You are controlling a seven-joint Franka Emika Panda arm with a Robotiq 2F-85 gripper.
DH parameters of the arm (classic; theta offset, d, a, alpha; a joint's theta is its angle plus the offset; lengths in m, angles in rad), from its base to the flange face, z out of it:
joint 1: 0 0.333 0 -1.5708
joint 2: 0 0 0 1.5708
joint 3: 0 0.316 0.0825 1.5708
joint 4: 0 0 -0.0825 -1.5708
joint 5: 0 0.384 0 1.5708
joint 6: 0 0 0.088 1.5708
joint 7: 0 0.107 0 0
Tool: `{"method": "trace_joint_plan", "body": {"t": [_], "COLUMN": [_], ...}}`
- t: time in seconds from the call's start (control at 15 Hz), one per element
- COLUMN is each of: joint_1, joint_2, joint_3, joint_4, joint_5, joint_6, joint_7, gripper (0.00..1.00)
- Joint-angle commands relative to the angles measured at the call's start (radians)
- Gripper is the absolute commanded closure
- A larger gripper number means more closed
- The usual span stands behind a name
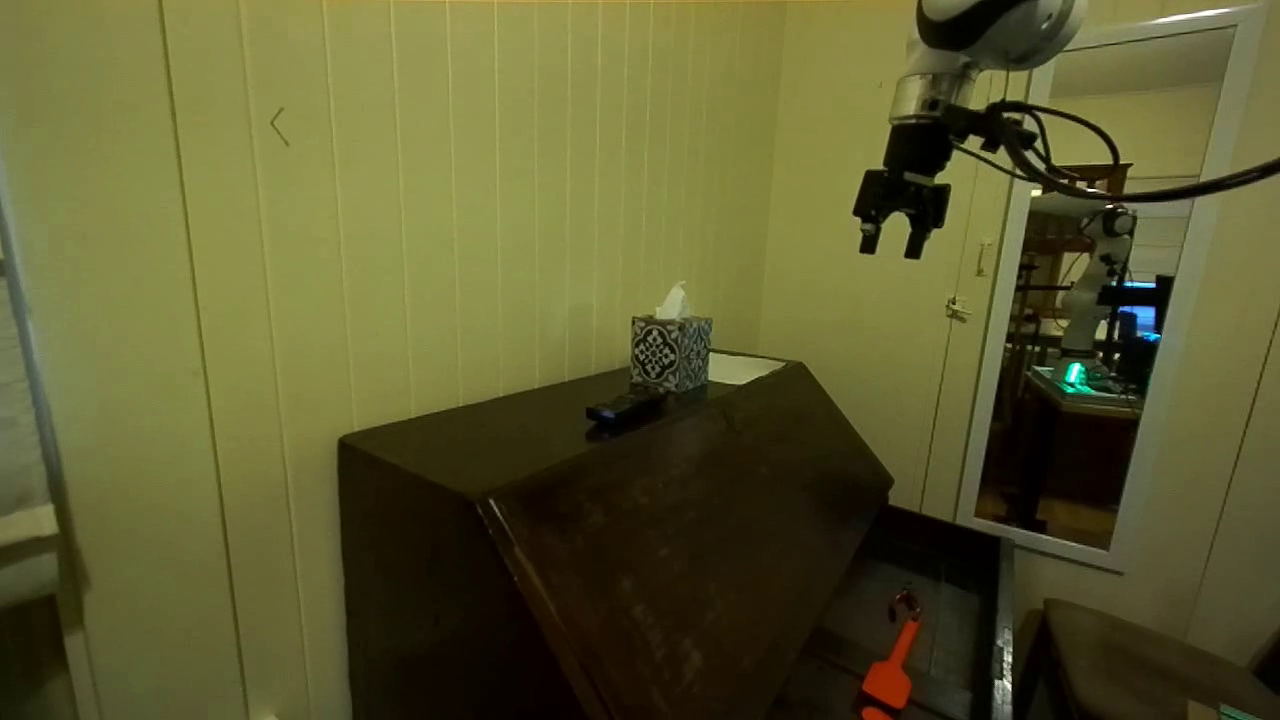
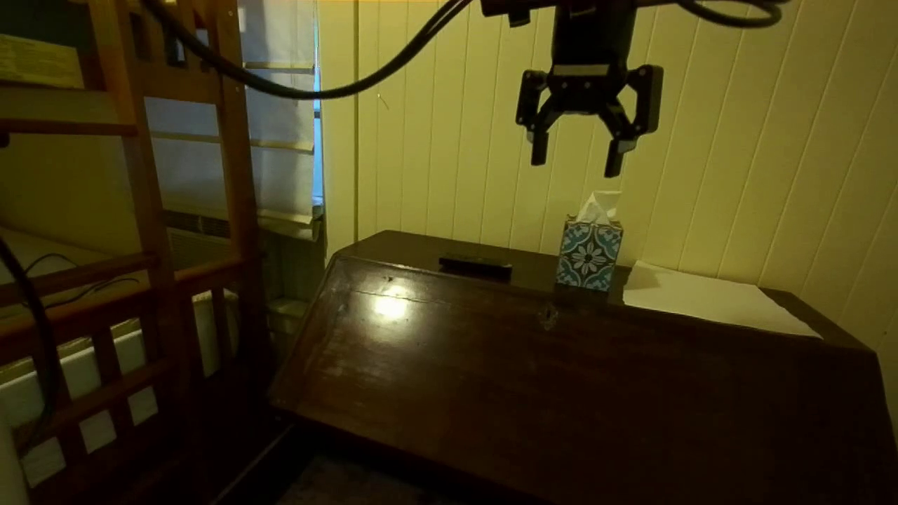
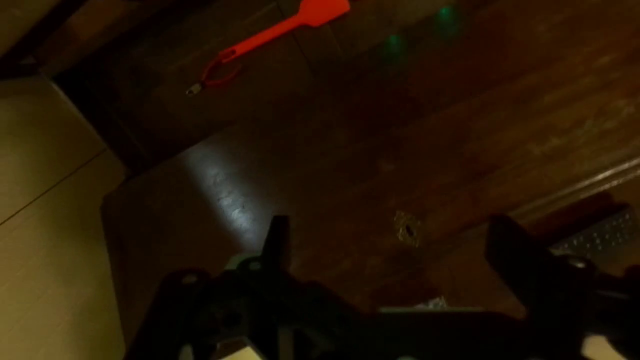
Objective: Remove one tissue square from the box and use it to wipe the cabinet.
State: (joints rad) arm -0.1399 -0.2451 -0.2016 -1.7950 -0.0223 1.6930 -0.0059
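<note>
A patterned tissue box [image 1: 655,355] stands upright on top of the dark wooden cabinet [image 1: 690,540], and both show in both exterior views, the box [image 2: 589,259] and the cabinet [image 2: 561,400]. A white tissue [image 1: 674,303] sticks up from the box's top; it also shows in an exterior view [image 2: 600,207]. My gripper [image 1: 891,248] is open and empty, pointing down, higher than the box and apart from it, as an exterior view also shows [image 2: 577,163]. In the dark wrist view, the jaws [image 3: 390,222] frame the cabinet's slanted front [image 3: 325,175]; a small patterned corner [image 3: 433,303], apparently the box, peeks above the gripper body.
A black remote [image 1: 625,408] lies on the cabinet top beside the box. A white sheet [image 2: 708,298] lies on its other side. An open drawer [image 1: 1003,620] holds an orange-red spatula [image 1: 888,680]. A wall stands behind; a mirror [image 1: 1110,300] and chair [image 1: 1130,650] stand nearby.
</note>
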Motion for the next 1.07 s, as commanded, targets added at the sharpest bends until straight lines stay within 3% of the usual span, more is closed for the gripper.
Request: {"method": "trace_joint_plan", "body": {"t": [0.0,0.33,0.4,0.47,0.87,1.0], "joint_1": [-0.017,-0.024,-0.028,-0.007,-0.010,-0.015], "joint_2": [0.183,0.361,0.392,0.303,0.377,0.415], "joint_3": [-0.018,-0.013,-0.007,-0.016,-0.013,-0.005], "joint_4": [0.252,0.478,0.525,0.394,0.483,0.499], "joint_5": [0.084,0.216,0.232,0.181,0.198,0.261], "joint_6": [0.040,0.126,0.060,0.125,0.097,0.155], "joint_7": [0.054,-0.001,0.004,0.024,0.023,-0.001], "gripper": [0.00,0.00,0.00,0.00,0.00,0.00]}}
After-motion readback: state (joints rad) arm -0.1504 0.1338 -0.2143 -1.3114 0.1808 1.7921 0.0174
